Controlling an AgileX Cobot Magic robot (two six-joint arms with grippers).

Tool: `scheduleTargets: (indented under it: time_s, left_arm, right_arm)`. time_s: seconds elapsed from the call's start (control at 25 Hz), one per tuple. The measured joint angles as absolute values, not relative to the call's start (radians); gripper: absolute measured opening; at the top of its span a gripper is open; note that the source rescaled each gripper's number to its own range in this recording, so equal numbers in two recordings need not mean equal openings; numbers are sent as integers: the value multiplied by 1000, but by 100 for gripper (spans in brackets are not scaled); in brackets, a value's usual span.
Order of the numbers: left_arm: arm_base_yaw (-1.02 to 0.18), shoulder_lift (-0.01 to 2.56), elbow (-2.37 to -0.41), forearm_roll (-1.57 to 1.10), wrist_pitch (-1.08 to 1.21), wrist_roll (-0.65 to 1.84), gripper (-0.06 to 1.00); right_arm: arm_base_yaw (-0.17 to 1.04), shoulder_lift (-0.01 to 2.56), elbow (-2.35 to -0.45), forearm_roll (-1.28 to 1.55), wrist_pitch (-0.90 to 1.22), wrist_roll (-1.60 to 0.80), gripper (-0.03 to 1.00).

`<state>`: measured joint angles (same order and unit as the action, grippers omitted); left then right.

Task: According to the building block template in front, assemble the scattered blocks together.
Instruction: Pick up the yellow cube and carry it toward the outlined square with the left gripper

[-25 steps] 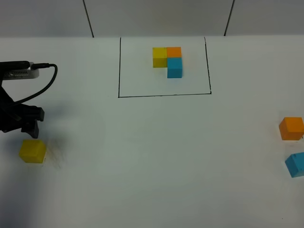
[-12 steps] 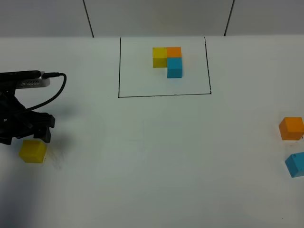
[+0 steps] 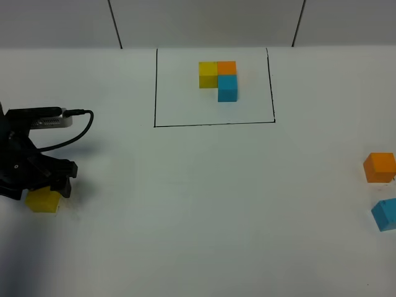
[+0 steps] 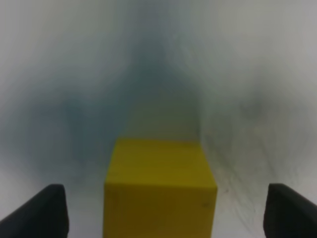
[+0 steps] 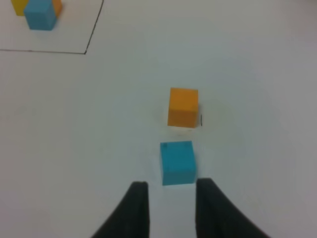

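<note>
Left pincer (image 4: 166,198) spread wide, yellow block (image 4: 158,168) right between its tips, untouched. Right pincer (image 5: 172,193) parted too, blue block (image 5: 177,161) just ahead, orange block (image 5: 183,106) past that.

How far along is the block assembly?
Done: nothing assembled. In hand: the open left hand straddles the yellow cube, not closed on it. Left: grasp it, then join it with the orange cube and blue cube, lying apart by the right hand, copying the template.
</note>
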<state>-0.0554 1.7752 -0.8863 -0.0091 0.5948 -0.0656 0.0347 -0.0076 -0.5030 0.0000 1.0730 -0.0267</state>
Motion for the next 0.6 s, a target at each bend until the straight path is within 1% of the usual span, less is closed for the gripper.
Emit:
scheduleTargets:
  time_s: [0.2,0.28,0.36,0.44,0.48,0.6]
  left_arm:
    - [-55,1812,-886,-9,579,-65,68]
    - [-55,1819,-886,-9,579,-65,62]
    - [-55,1823,-886,-7,579,-64,42]
    - [-55,1824,-886,0,579,-64,8]
    - [-55,1824,-886,14,581,-56,1]
    - [-59,1824,-898,24,589,11,0]
  right_arm:
    - [35,-8,-503,0,1073,-27,0]
    - [35,-8,-503,0,1073,-27,0]
    - [35,-8,-503,0,1073,-27,0]
    - [35,-8,-503,0,1073,-27,0]
    - [35,-8,-503,0,1073,-27,0]
    - [35,-8,-503,0,1073,-27,0]
